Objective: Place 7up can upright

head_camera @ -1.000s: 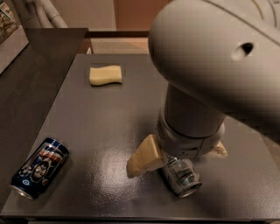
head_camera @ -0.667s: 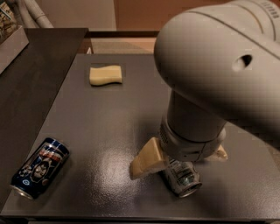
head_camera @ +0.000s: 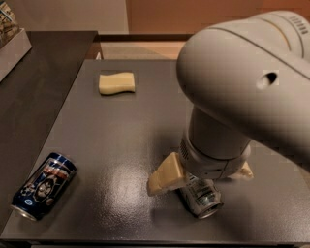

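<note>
On a glossy dark grey table (head_camera: 121,145) before an orange-brown wall (head_camera: 203,14), the gripper (head_camera: 201,181) at five o'clock holds its cream fingers (head_camera: 164,178) open around the tilted 7up can (head_camera: 203,201). A dark blue can (head_camera: 43,186) lies at eight o'clock, a yellow sponge (head_camera: 116,83) at eleven.

One end effector (head_camera: 199,180) around the 7up can (head_camera: 203,199), one blue can (head_camera: 43,186), one sponge (head_camera: 117,82).

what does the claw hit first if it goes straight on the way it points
The claw points down at the 7up can, low over the table; it meets the can, then the table, though depth is unclear.
</note>
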Robot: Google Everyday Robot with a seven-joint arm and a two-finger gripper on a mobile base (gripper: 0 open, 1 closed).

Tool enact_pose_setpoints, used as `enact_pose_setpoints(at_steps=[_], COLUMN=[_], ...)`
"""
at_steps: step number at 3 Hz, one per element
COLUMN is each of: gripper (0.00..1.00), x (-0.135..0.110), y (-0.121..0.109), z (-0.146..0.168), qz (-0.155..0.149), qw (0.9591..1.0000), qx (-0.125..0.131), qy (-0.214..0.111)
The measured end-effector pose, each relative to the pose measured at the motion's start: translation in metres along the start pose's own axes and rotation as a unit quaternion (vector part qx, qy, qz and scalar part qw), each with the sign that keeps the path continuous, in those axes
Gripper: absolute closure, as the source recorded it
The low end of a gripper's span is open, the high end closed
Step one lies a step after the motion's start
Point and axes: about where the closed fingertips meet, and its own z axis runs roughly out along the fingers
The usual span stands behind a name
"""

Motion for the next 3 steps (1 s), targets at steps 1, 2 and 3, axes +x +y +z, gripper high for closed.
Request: enact_pose_setpoints(at_steps=[1, 2, 3], gripper=[0.18, 0.41, 0.64], x=[0.0041, 0.0064, 0.0077], y=[-0.0012, -0.0018, -0.0052], z=[0.0073, 0.0118, 0.0084], qz=[-0.003, -0.005, -0.010], qw=[0.9999, 0.9999, 0.9998], qx=[-0.010, -0.015, -0.017], qy=[-0.002, -0.004, -0.005])
